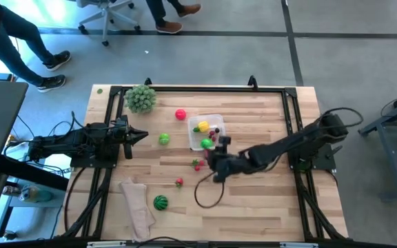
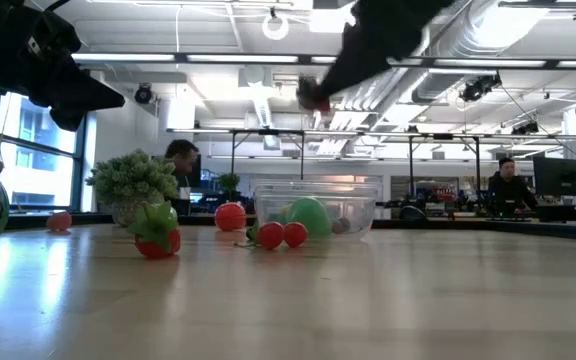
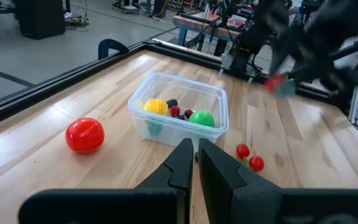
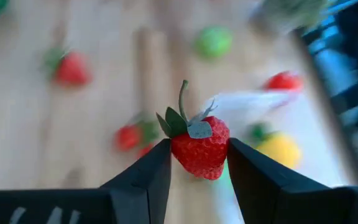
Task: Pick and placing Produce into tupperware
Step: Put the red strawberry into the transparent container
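My right gripper (image 4: 199, 163) is shut on a red toy strawberry (image 4: 199, 149) with green leaves and hangs above the table beside the tupperware's near edge. The clear tupperware (image 3: 166, 79) holds a yellow fruit (image 3: 156, 106), a green one (image 3: 201, 118) and small dark berries. More produce lies loose on the table: a red tomato (image 1: 180, 114), a green ball (image 1: 164, 139), cherries (image 1: 198, 164), another strawberry (image 1: 179, 182) and a striped watermelon ball (image 1: 160, 202). My left gripper (image 3: 194, 155) waits shut at the table's left. My right gripper pinches the strawberry by its two red sides (image 4: 178, 152) between its two fingers, the leafy stem end pointing away from the wrist. The fingers slant down from the table's right. The strawberry (image 2: 313, 95) is lifted well clear of the table.
A pale-green leafy ball (image 1: 140, 98) stands at the far left. A beige cloth (image 1: 138, 203) lies at the near left. A dark cable loop (image 1: 209, 193) hangs from my right arm over the table. People stand beyond the table's far edge.
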Action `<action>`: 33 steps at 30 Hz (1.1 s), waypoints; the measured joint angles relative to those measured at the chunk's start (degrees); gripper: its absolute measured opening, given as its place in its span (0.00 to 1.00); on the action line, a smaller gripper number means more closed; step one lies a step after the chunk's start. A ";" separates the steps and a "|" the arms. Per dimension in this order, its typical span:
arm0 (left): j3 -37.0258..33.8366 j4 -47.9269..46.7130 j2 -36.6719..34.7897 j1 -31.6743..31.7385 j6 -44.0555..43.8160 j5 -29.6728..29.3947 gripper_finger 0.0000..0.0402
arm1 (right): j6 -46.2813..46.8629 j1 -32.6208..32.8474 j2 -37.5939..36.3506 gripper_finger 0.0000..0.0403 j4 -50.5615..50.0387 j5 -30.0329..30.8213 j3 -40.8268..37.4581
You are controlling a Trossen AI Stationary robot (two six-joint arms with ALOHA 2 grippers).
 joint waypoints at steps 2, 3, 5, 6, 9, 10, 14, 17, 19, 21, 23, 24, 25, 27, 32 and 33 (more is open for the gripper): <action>0.00 -0.03 0.00 0.00 0.02 0.00 0.04 | -2.85 -1.73 -2.11 0.35 -0.71 2.59 1.56; 0.01 -0.02 0.00 0.01 0.01 0.00 0.04 | -4.30 -2.63 -3.08 0.35 -1.14 3.17 2.28; 0.01 -0.02 0.01 0.00 0.02 0.00 0.04 | -7.40 -5.02 -4.74 0.35 -1.27 3.10 3.90; 0.00 -0.02 0.01 0.00 0.01 0.00 0.04 | -8.27 -6.30 -5.44 0.35 -1.49 2.49 4.76; 0.02 -0.02 0.01 0.01 0.02 0.00 0.04 | -9.39 -11.12 -6.57 0.35 -2.62 -2.16 8.14; 0.01 -0.02 -0.01 0.01 0.00 0.00 0.04 | -9.64 -12.87 -6.62 0.35 -3.51 -4.19 9.22; 0.01 -0.02 0.00 -0.01 0.01 0.00 0.04 | -8.79 -19.87 -6.33 0.35 -5.37 -12.85 12.08; 0.00 -0.02 0.01 -0.01 0.02 0.00 0.04 | -5.90 -24.96 -6.27 0.35 -9.24 -20.38 12.10; 0.00 -0.02 -0.01 -0.01 0.02 0.00 0.04 | -4.07 -27.84 -6.27 0.35 -10.27 -24.59 10.53; 0.00 -0.04 -0.01 -0.01 0.02 0.00 0.04 | -2.57 -30.00 -6.21 0.35 -10.91 -26.98 8.27; 0.00 -0.02 0.00 0.00 0.01 0.00 0.04 | -2.33 -31.47 -5.99 0.35 -9.12 -28.75 5.48; 0.00 -0.02 -0.01 0.00 0.02 0.00 0.04 | -2.31 -32.01 -5.84 0.35 -7.88 -29.74 4.14; 0.00 -0.02 -0.01 0.01 0.01 0.00 0.04 | -2.30 -32.41 -5.71 0.35 -6.80 -30.62 2.67; 0.00 -0.04 0.01 0.01 0.02 0.00 0.04 | -2.38 -32.92 -5.42 0.35 -3.68 -31.88 -0.18; 0.01 -0.08 0.01 0.00 0.02 0.01 0.04 | -2.39 -33.20 -3.98 0.35 0.20 -33.54 -3.58; 0.00 -0.02 0.00 -0.01 0.01 -0.01 0.04 | -2.35 -33.13 -3.40 0.35 0.32 -34.03 -3.98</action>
